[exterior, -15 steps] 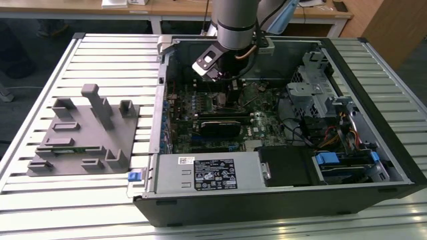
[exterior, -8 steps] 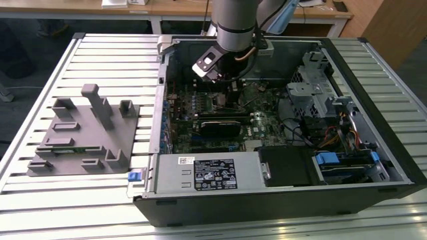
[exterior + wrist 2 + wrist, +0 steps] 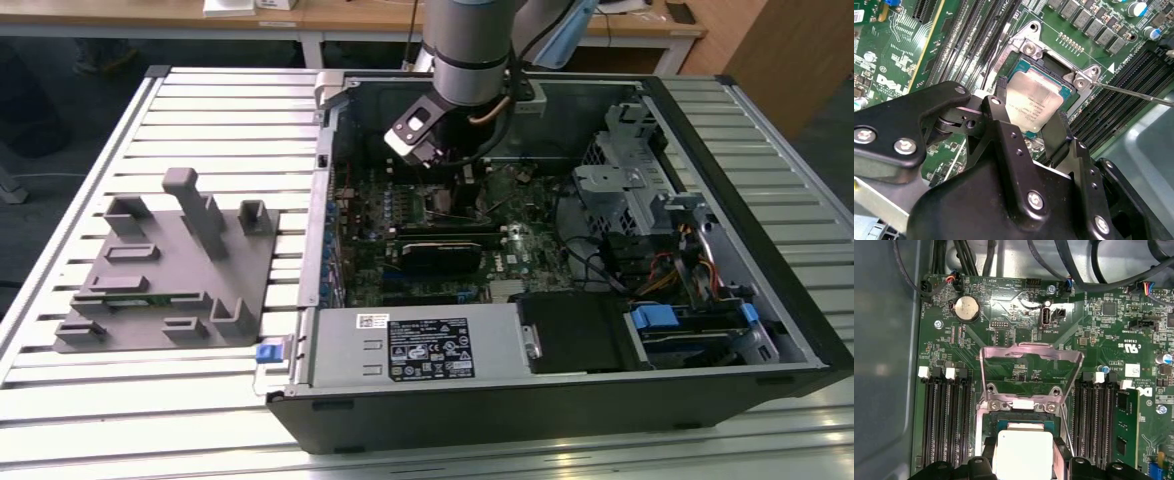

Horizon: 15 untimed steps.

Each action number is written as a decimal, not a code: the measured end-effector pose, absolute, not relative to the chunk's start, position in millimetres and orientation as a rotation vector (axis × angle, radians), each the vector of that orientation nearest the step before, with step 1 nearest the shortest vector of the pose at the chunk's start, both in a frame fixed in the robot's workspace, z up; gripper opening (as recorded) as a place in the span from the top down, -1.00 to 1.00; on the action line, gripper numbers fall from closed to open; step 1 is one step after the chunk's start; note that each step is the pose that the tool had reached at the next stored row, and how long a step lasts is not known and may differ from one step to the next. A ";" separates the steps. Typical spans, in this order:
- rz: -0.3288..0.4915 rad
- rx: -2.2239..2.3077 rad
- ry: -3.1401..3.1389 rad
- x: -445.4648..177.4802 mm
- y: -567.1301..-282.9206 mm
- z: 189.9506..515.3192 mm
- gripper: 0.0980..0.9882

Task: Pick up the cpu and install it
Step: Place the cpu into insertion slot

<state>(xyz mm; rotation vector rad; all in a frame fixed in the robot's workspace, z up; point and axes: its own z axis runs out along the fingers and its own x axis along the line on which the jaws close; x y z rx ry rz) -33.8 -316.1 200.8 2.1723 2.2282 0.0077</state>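
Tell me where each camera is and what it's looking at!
Exterior view: off the arm, up high, looking down into the open black computer case; the grey robot arm reaches inside.
First wrist view: on the wrist, facing the green motherboard; tips of the black gripper show.
Second wrist view: on the wrist, looking past the gripper's bulky body at the metal-framed socket.
Both wrist views share the silvery square cpu gripped over that socket.

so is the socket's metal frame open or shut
Open: in the first wrist view the metal frame stands flipped up, clear of the cpu.
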 end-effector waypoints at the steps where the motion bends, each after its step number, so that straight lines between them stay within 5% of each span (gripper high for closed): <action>1: 0.008 2.172 2.228 -33.6 -315.7 200.3 0.03; 15: 0.007 2.172 2.228 -32.9 -315.3 194.9 0.03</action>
